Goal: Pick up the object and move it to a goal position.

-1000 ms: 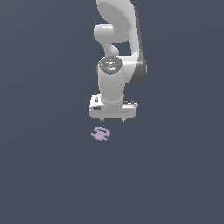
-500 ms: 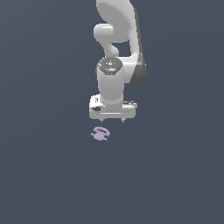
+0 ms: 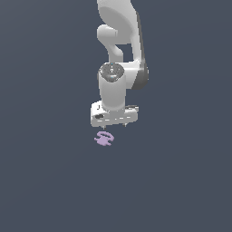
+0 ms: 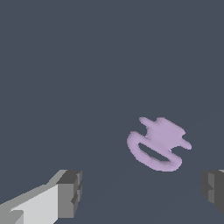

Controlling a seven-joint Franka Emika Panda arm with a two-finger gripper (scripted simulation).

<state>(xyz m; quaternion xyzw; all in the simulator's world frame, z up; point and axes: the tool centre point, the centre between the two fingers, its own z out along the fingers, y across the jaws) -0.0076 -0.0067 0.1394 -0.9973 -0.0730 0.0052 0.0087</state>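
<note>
Distant frontal exterior view, close downward wrist view, both on the object (image 3: 104, 139) (image 4: 159, 143).

The object (image 4: 158, 142) looks like smooth, matt pale lilac plastic with softly rounded edges. The pincer (image 3: 114, 125) has a smooth white body with a faint sheen, and its fingertips (image 4: 70, 193) are matt dark grey. The tabletop (image 3: 181, 181) is a flat, uniform slate grey without texture or gloss.

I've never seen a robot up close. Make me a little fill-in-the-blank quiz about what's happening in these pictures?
1. The small piece lying on the dark surface is pale ____ in colour.
2. The pincer has its two fingers spread ____.
3. The pincer holds ____ between its fingers.
4. In the exterior view, the pincer hangs ____ the small piece, not touching it.

Missing words: purple; open; nothing; above
</note>
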